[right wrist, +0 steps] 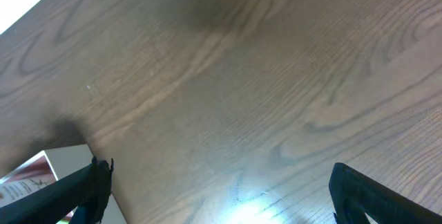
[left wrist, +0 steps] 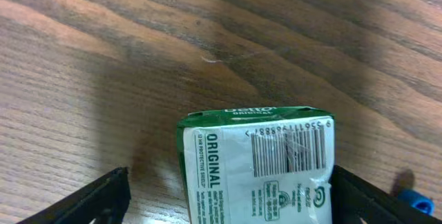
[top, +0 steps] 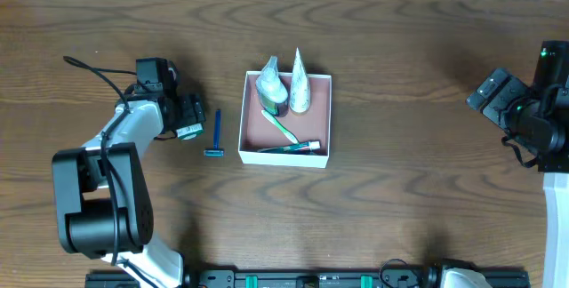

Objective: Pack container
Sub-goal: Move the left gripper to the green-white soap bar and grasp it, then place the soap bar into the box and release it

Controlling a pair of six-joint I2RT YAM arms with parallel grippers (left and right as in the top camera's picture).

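Observation:
The container (top: 324, 119) is a square white box with a reddish-pink inside at the table's middle. It holds two white-and-green tubes (top: 300, 88), a toothbrush (top: 280, 126) and a flat tube (top: 293, 148). My left gripper (top: 189, 117) is to its left, low over the table. In the left wrist view its fingers (left wrist: 231, 182) are open around a green-and-white packet (left wrist: 259, 162) marked "ORIGINAL" that lies on the wood. The right finger is at the packet's edge and the left finger stands apart from it. My right gripper (top: 495, 95) is open and empty at the far right, and it also shows in the right wrist view (right wrist: 217, 182).
A blue razor (top: 215, 134) lies on the table between the left gripper and the container; its blue end shows in the left wrist view (left wrist: 414, 200). A white object (right wrist: 38, 175) sits at the lower left corner of the right wrist view.

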